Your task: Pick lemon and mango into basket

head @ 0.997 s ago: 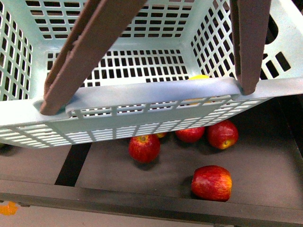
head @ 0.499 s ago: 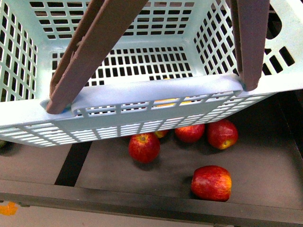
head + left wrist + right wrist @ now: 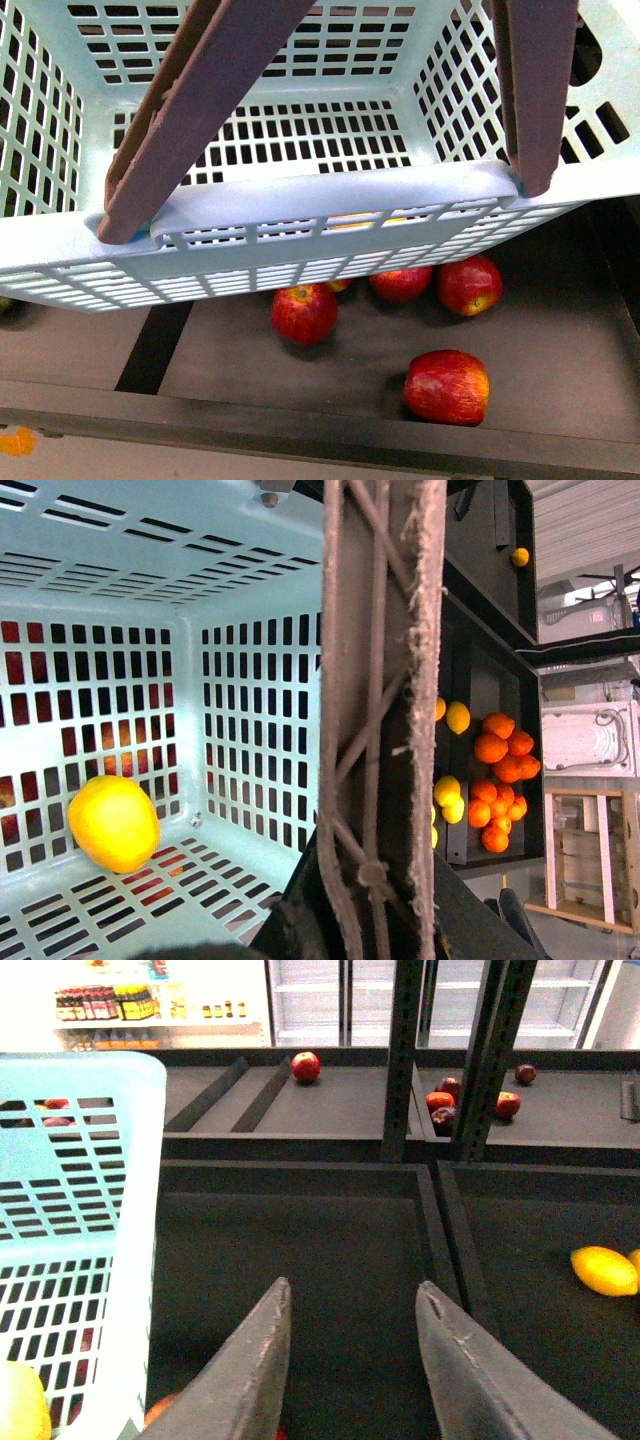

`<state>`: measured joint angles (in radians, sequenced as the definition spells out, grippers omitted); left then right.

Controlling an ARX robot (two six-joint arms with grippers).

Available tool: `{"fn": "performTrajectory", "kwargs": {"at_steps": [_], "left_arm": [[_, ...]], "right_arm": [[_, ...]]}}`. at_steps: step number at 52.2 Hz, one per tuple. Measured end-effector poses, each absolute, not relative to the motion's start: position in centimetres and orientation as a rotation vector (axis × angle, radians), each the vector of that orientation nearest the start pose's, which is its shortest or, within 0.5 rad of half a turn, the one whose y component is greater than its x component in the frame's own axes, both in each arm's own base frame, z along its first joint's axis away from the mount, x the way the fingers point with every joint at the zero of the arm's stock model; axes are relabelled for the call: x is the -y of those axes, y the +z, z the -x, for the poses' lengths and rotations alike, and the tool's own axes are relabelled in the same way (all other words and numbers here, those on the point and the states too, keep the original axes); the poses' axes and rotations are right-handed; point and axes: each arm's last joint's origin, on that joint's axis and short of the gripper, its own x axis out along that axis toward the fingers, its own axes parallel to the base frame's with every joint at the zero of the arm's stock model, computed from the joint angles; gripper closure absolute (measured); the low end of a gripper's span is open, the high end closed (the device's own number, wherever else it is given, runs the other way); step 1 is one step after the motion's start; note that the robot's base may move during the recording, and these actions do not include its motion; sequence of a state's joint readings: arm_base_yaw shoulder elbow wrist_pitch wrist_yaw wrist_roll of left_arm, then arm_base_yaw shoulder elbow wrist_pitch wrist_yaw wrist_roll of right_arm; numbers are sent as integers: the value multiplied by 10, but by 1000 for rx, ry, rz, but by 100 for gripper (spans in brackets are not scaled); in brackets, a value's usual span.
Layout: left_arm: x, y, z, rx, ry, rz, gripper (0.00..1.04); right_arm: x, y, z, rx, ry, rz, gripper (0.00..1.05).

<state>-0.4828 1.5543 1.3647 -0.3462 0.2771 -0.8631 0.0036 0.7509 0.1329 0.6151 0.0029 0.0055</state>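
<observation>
The pale teal basket [image 3: 320,205] hangs tilted and fills the upper front view, brown handles [image 3: 200,110] up. My left gripper [image 3: 375,880] is shut on a brown handle [image 3: 380,680], which runs between its jaws. A bright yellow lemon [image 3: 113,822] lies on the basket floor; through the near wall slots only a sliver of this lemon [image 3: 350,222] shows. Several red-yellow apples [image 3: 447,386] lie on the dark shelf below the basket. My right gripper [image 3: 352,1290] is open and holds nothing. It hangs over a dark shelf bay next to the basket wall [image 3: 70,1160].
A second lemon [image 3: 603,1270] lies in the neighbouring bay past a divider [image 3: 450,1240]. Orange mandarins [image 3: 500,780] and yellow fruits [image 3: 457,717] fill shelf bays beside the basket. Red fruits [image 3: 306,1065] and dark posts [image 3: 405,1060] stand behind. The shelf's front lip [image 3: 300,425] is near.
The basket has shifted and tilted a little. The lemon inside has rolled left from the near right corner and now shows only through the wall slots.
</observation>
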Motion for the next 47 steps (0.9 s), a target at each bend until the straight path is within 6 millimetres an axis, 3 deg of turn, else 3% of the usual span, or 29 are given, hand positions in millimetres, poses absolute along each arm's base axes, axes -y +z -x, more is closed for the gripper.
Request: {"fn": "performTrajectory", "kwargs": {"at_steps": [8,16,47], "left_arm": [[169,331,-306,-826,-457,743,99],[171,331,-305,-830,-464,743,99],[170,331,-307,-825,-454,742,99]], "right_arm": [[-1,190,-158,-2,1,-6,29],[0,190,-158,-2,-6,-6,8],[0,188,-157,-8,-2,-6,9]]}}
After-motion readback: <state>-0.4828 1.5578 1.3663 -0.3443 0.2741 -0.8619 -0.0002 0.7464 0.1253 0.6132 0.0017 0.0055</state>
